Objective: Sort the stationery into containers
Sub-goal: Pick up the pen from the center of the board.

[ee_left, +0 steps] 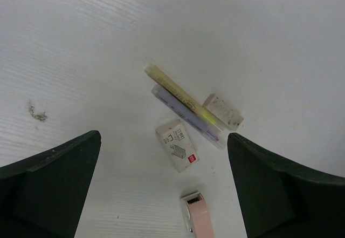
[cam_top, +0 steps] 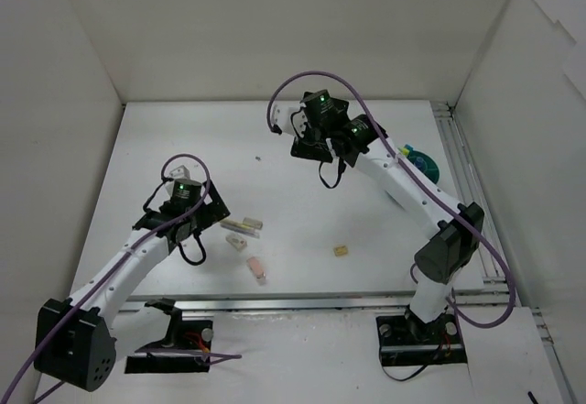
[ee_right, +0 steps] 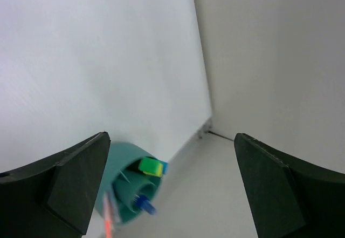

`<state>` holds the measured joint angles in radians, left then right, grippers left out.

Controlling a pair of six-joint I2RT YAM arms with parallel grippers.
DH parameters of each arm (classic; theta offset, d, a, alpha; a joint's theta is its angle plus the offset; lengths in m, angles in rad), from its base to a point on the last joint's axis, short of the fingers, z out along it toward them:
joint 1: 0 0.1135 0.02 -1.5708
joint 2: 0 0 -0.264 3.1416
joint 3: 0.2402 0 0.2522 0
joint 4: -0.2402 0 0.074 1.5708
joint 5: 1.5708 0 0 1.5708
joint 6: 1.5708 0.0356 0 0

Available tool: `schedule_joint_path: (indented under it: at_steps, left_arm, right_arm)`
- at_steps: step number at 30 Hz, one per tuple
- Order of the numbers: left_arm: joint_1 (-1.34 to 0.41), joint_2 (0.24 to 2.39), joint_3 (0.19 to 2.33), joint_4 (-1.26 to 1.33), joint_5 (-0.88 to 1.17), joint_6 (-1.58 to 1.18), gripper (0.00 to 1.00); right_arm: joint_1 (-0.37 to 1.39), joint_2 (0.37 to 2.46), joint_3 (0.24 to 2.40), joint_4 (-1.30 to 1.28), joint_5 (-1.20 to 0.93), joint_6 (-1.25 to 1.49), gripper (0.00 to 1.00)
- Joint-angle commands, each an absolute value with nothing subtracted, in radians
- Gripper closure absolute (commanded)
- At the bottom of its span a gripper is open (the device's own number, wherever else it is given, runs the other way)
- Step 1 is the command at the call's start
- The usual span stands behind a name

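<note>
The white eraser [ee_left: 177,145] at the centre of the left wrist view carries dark print and a red mark, too small to read. A yellow stick [ee_left: 175,95] and a clear pen [ee_left: 186,120] lie just beside it. The left fingers [ee_left: 59,178] stand wide apart above them, empty. The right arm [cam_top: 403,184] reaches to the upper centre of the top view, the right fingers [ee_right: 70,178] spread and empty near the teal tub [ee_right: 126,168].

A robotics lab: white panel walls [cam_top: 275,28] enclose a table [cam_top: 302,221] carrying two bolted arms [cam_top: 412,193].
</note>
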<state>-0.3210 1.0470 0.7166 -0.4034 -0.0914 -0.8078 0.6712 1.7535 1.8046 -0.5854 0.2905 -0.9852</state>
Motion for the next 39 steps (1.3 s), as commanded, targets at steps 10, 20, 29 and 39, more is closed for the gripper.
schedule_joint_path:
  at_steps: [10, 20, 29, 39]
  left_arm:
    - [-0.311, 1.287, 0.873, -0.37, -0.112, -0.998, 0.18]
    - [-0.291, 1.399, 0.896, -0.39, -0.247, -1.095, 0.38]
    - [-0.291, 1.511, 0.913, -0.33, -0.21, -1.123, 0.49]
    - [-0.291, 1.609, 0.928, -0.299, -0.187, -1.166, 0.7]
  right_arm:
    - [0.663, 1.614, 1.456, -0.212, 0.432, -0.151, 0.02]
    - [0.666, 1.508, 1.281, -0.206, 0.431, -0.008, 0.02]
    - [0.664, 1.486, 1.238, -0.206, 0.515, 0.024, 0.02]
    - [0.661, 1.497, 1.223, -0.206, 0.552, 0.023, 0.02]
